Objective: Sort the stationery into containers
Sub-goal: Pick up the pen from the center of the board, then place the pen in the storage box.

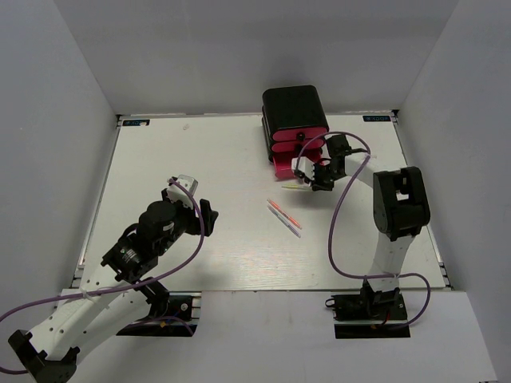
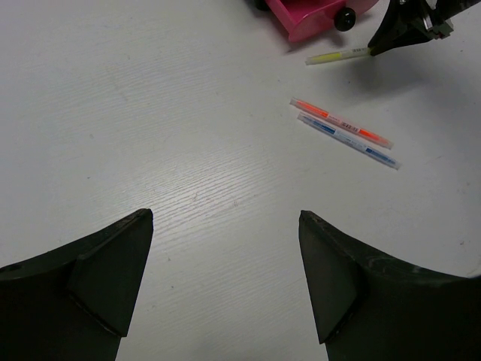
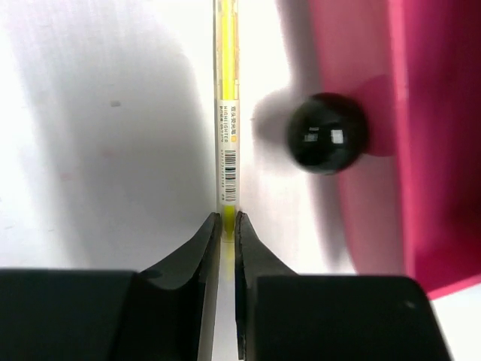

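Note:
The containers [image 1: 294,120] are a black box with pink-red drawers at the back of the table. The bottom drawer [image 2: 308,19] is pulled out, and its black knob [image 3: 328,133] sits just right of a thin yellow highlighter [image 3: 226,113]. My right gripper [image 3: 228,218] is shut on the near end of that highlighter [image 1: 292,187], which lies on the table beside the drawer. An orange pen [image 2: 342,122] and a blue pen [image 2: 347,141] lie side by side mid-table. My left gripper [image 2: 225,218] hovers open over bare table, well short of them.
The open drawer's pink wall [image 3: 428,135] stands close on the right of my right gripper. White walls enclose the table [image 1: 200,152] on three sides. The right arm's purple cable [image 1: 339,215] loops over the table's right part.

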